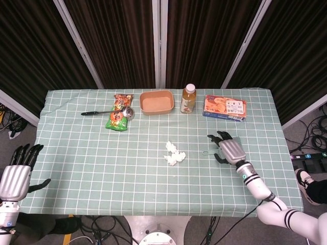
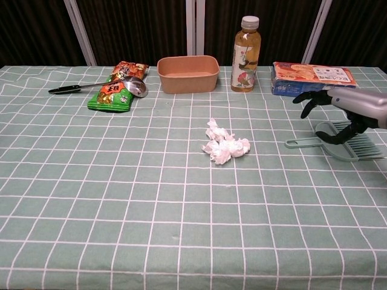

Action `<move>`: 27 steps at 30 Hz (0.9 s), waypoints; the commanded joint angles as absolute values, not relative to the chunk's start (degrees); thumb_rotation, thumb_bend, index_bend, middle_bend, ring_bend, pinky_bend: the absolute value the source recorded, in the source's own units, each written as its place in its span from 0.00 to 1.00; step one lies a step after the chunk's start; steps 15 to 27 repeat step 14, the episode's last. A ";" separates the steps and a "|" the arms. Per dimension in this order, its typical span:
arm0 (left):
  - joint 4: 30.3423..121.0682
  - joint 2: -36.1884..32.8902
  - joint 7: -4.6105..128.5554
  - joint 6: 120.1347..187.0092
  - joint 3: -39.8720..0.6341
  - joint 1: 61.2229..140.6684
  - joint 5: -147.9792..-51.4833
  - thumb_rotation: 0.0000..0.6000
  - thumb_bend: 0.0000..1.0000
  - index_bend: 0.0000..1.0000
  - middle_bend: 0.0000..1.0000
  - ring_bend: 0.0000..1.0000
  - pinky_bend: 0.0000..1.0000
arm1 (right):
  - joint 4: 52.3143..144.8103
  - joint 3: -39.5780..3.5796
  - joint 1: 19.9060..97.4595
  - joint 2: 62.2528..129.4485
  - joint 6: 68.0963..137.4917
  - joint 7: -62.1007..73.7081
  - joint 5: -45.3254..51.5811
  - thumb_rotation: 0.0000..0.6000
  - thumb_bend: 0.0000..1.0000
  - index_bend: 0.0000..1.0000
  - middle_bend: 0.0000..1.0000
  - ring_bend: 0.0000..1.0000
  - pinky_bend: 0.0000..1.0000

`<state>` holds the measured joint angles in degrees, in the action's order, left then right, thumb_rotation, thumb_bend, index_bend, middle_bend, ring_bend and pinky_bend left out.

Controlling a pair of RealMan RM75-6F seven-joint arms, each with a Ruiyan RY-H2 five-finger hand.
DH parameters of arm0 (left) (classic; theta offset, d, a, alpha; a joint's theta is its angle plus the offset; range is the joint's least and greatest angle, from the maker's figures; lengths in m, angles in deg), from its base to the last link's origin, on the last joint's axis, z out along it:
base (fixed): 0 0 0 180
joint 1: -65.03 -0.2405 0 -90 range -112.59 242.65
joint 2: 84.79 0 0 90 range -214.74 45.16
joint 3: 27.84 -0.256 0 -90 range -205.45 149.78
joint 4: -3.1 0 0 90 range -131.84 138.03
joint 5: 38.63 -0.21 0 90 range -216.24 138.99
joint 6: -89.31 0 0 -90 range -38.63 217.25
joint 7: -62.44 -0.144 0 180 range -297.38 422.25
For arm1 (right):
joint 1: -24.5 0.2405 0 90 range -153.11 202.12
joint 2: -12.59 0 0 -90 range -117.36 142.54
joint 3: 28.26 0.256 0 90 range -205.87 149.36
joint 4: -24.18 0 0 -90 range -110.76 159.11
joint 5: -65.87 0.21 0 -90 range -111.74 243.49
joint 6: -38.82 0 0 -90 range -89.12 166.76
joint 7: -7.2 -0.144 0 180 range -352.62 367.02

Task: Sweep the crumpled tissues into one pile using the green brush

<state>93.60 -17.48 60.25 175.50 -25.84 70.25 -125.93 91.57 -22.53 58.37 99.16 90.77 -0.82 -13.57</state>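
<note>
Checked cloth; crumpled tissues heaped.

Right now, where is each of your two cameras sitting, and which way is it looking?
Head view: high above the near edge, looking steeply down on the whole table; shows my left hand off the table's corner and my right hand with its arm.
Chest view: low at the near edge, looking slantwise down across the table toward the dark curtains; shows only my right hand, fingers spread over the brush.
Both share: the tissues, bottle, brown tub, snack bag and ladle.
</note>
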 commanded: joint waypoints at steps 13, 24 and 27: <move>91.91 -15.48 60.60 173.91 -25.31 71.52 -125.44 1.00 0.01 0.07 0.09 0.00 0.02 | 112.97 -26.43 37.02 81.88 124.34 2.56 -18.99 1.00 0.37 0.07 0.14 0.00 0.00; 91.79 -15.29 60.55 174.04 -25.23 71.52 -125.40 1.00 0.01 0.07 0.09 0.00 0.02 | 113.42 -26.75 35.84 81.66 125.78 2.42 -19.27 1.00 0.37 0.07 0.14 0.00 0.00; 91.79 -15.29 60.55 174.04 -25.23 71.52 -125.40 1.00 0.01 0.07 0.09 0.00 0.02 | 113.42 -26.75 35.84 81.66 125.78 2.42 -19.27 1.00 0.37 0.07 0.14 0.00 0.00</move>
